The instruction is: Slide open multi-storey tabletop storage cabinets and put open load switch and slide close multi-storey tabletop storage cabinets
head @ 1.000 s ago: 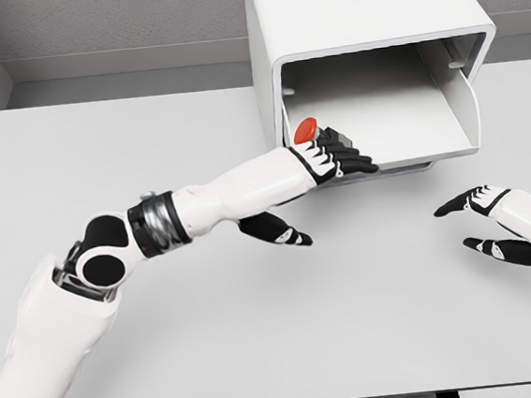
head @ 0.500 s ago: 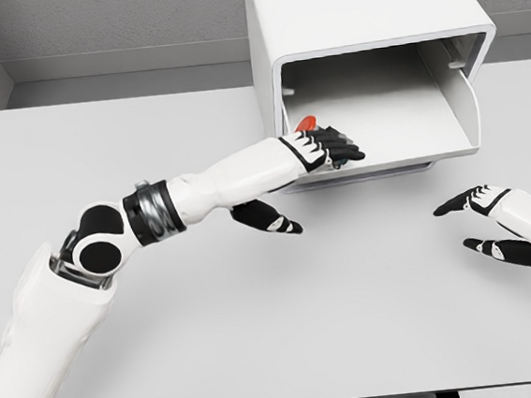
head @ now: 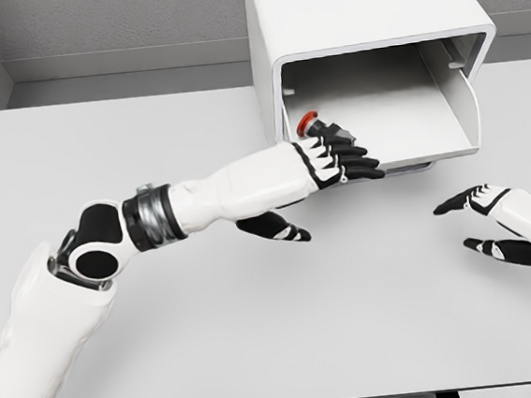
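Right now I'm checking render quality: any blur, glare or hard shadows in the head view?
Head view: sharp throughout, no glare; soft, even light; the open drawer is shaded inside, and the left hand partly hides the red-capped switch.

The load switch (head: pixel 310 121) is mostly hidden behind the left hand (head: pixel 335 159); the cabinet (head: pixel 352 21) is cut off at the top edge.

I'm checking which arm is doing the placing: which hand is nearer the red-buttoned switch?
Left. The left hand is at the switch inside the drawer; the right hand hovers over the table, apart.
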Available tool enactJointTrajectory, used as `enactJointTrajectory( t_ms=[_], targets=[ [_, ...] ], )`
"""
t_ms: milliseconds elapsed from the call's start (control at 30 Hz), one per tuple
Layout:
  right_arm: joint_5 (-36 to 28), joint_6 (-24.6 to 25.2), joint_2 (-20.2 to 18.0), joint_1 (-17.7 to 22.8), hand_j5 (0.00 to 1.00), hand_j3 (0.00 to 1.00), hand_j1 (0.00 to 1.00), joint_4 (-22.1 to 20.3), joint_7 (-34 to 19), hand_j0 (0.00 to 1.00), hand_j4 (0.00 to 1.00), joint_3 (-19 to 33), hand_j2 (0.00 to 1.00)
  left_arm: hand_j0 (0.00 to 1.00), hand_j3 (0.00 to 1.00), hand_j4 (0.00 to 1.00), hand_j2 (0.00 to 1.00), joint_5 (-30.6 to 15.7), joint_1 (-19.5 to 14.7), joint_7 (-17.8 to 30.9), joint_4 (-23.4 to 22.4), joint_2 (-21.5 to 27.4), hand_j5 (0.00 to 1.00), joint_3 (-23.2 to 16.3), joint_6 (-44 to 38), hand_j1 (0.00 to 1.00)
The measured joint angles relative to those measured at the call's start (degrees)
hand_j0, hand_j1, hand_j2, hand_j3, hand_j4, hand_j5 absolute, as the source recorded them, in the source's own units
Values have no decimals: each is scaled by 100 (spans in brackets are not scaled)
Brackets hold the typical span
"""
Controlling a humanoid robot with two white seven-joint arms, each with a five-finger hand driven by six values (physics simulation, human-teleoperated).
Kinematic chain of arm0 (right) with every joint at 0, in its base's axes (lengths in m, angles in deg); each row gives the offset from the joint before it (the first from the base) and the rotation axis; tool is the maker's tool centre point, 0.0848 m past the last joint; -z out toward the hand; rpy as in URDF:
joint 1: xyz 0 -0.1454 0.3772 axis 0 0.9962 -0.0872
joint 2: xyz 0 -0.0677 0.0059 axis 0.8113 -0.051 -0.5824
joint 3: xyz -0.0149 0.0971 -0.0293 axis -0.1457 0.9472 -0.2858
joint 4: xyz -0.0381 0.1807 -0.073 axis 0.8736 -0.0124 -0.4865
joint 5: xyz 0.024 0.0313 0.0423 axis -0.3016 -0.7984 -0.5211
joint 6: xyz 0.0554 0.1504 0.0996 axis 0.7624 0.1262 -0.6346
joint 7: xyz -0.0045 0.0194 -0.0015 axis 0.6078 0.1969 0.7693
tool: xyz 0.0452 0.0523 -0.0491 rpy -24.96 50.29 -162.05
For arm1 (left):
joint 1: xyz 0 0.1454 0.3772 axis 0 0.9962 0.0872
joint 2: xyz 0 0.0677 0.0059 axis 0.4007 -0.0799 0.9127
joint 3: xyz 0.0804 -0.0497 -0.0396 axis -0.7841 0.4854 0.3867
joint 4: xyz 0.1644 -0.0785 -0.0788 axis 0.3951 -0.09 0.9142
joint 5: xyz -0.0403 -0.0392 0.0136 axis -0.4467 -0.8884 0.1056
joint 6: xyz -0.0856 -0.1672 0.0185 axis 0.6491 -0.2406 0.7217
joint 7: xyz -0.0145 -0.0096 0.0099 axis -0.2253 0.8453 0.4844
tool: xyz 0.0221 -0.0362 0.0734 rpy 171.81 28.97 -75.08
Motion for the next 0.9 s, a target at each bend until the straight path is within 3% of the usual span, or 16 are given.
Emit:
enactJointTrajectory(
  t_ms=[100,333,433,633,900],
  targets=[
    [0,0,-1,-9,72,72,72,-5,-14,72,72,0,72,100,100,100,100,-1,307,1,76,117,100,501,213,100],
    [3,0,-8,-97,72,72,72,-174,-71,72,72,-11,72,100,100,100,100,-283,1793,1,56,438,100,2845,324,100],
    [7,0,-3,-105,72,72,72,-230,-81,72,72,-18,72,100,100,100,100,-434,1978,0,-254,509,100,3441,325,100],
    [15,0,73,-597,72,72,72,-256,-253,72,72,-73,72,100,100,100,100,-432,1995,-1,-1112,655,100,3785,328,100],
    [24,-2,326,-1011,72,72,72,-217,-663,72,72,-305,72,100,100,100,100,-423,1995,-1,-1484,718,100,3836,329,100]
  ],
)
